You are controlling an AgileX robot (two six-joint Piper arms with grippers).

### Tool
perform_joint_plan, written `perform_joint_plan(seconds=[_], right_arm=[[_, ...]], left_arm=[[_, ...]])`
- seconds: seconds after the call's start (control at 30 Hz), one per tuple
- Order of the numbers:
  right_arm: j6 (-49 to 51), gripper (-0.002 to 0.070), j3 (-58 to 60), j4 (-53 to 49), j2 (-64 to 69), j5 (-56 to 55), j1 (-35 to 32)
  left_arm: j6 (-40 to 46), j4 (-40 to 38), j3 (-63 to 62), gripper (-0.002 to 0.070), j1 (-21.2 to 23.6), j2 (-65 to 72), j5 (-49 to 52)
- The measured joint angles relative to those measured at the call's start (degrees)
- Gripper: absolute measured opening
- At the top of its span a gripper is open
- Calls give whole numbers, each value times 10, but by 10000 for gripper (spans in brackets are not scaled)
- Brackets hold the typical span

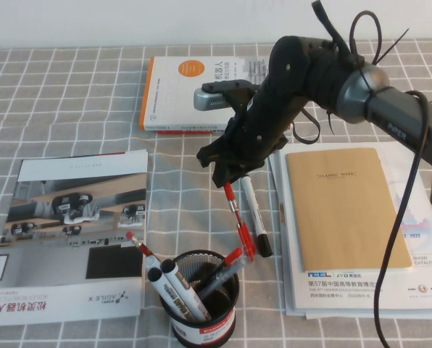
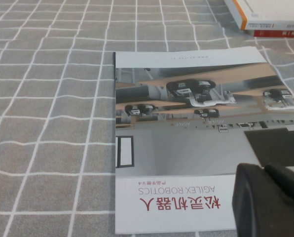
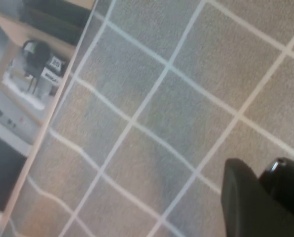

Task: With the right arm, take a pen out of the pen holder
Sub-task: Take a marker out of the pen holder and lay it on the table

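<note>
High view: the right gripper's point(image 1: 227, 176) fingers are clenching the red pen point(image 1: 239, 221), which is tilting just beside the pen holder.

Left wrist view: the left gripper point(image 2: 265, 200) is facing the brochure point(image 2: 186, 123) lying left of the pen holder. I cannot tell its grip.

Right wrist view: the checked desk point(image 3: 162, 98) is showing below.

Checked tablecloth point(image 1: 71, 101), brochure point(image 1: 71, 232), orange book point(image 1: 180, 90), paper stack point(image 1: 346, 286), pen holder point(image 1: 201, 319)

We see a table point(image 1: 390, 333) spread w/ a grey cloth point(image 1: 71, 109), ruled in a white grid, filling the scene left to right & near to far. Along the far edge stands a plain white wall point(image 1: 129, 22). Light is even & soft; shadows on the cloth are faint w/ blurred edges.
</note>
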Motion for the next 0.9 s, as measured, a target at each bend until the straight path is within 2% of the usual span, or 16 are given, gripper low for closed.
perform_joint_plan(seconds=[0.23,0.53,0.8,0.9], right_arm=[[1,68,-1,-14,6,-10,0],[1,199,-1,-22,6,-10,0],[1,207,-1,-31,0,-10,2],[2,178,0,-44,-30,-4,6]], left_arm=[[0,0,0,-3,0,0,0],[0,0,0,-3,0,0,0],[0,0,0,-3,0,0,0],[0,0,0,-3,0,0,0]])
